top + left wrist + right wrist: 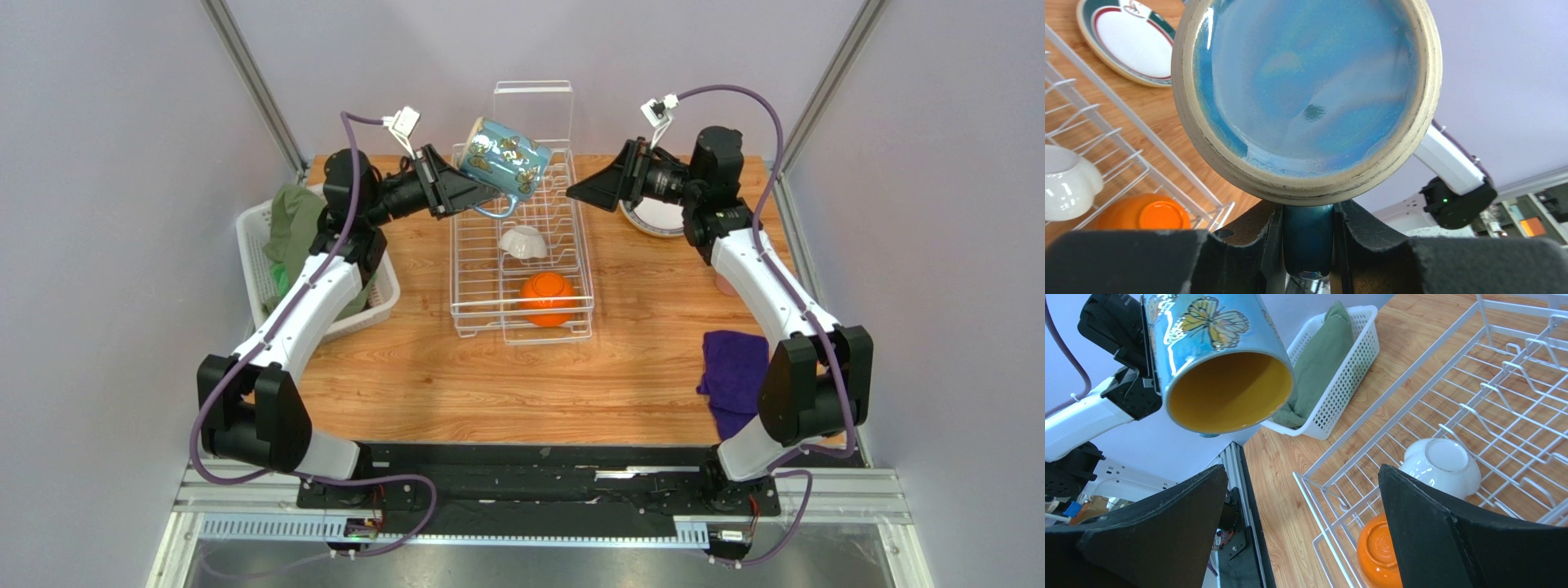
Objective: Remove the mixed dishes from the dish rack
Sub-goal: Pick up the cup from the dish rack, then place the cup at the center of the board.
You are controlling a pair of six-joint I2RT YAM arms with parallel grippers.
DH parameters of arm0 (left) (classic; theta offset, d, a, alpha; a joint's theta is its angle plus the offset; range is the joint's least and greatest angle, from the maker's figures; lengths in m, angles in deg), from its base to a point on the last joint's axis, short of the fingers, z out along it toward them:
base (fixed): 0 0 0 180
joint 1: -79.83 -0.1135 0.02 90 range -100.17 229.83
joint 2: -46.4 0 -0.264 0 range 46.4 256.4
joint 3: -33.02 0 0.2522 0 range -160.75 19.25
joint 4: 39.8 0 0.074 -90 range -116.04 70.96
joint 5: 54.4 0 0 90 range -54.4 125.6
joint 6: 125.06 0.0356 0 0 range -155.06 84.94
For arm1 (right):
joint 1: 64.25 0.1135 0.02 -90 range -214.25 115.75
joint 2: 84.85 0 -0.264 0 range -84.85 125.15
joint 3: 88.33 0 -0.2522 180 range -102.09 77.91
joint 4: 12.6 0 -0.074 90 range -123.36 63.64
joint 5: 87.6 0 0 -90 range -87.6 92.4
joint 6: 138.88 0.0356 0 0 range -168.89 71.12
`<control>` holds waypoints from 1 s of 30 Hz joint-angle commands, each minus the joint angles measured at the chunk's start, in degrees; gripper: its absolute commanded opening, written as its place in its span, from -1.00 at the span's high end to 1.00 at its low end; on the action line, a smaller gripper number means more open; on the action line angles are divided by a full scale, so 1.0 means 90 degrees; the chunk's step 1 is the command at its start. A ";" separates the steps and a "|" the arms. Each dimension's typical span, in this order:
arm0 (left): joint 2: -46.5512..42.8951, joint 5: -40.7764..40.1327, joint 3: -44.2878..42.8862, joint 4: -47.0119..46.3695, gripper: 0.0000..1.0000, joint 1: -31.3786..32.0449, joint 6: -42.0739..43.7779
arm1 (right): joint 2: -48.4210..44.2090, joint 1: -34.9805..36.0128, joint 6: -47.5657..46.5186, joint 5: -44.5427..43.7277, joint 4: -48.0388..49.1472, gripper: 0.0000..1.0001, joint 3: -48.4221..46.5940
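My left gripper (472, 194) is shut on the handle of the blue patterned mug (503, 159) and holds it tilted in the air over the far end of the white wire dish rack (455, 282). In the left wrist view the mug's base (1309, 92) fills the frame, with the handle (1308, 236) pinched between the pads. My right gripper (583, 190) stands open just right of the mug; from its wrist the yellow inside of the mug (1226, 392) faces it. A small white cup (525, 241) and an orange bowl (547, 299) lie upside down in the rack.
A dark-rimmed white plate (650, 218) lies on the table right of the rack, partly under the right arm. A white slatted basket (264, 288) with green cloth (294, 221) sits at the left. A purple cloth (734, 368) lies at the near right. The rack's open white wire frame stands at the far end.
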 commanded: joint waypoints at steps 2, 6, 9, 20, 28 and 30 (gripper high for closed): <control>-0.0224 0.0117 0.0039 -0.2255 1.00 -0.0021 -0.1102 | 0.0237 0.0178 0.0428 -0.0203 0.0872 -0.92 -0.0281; -0.0205 0.0088 0.0234 -0.2597 1.00 -0.0021 -0.1298 | 0.0432 0.0296 0.0516 -0.0300 0.0980 -0.85 -0.0447; -0.0166 0.0069 0.0322 -0.2734 1.00 -0.0021 -0.1376 | 0.0530 0.0384 0.0672 -0.0339 0.1165 -0.80 -0.0554; -0.0166 -0.0049 0.0556 -0.3066 1.00 -0.0001 -0.1513 | 0.0813 0.0754 0.0946 -0.0573 0.1497 -0.68 -0.0916; 0.0010 -0.0127 0.0693 -0.3603 1.00 0.0077 -0.1855 | 0.1116 0.1116 0.1122 -0.0906 0.1869 -0.44 -0.1072; 0.0000 -0.0136 0.0703 -0.3662 1.00 0.0087 -0.1894 | 0.1213 0.1174 0.1209 -0.0974 0.1888 -0.36 -0.1131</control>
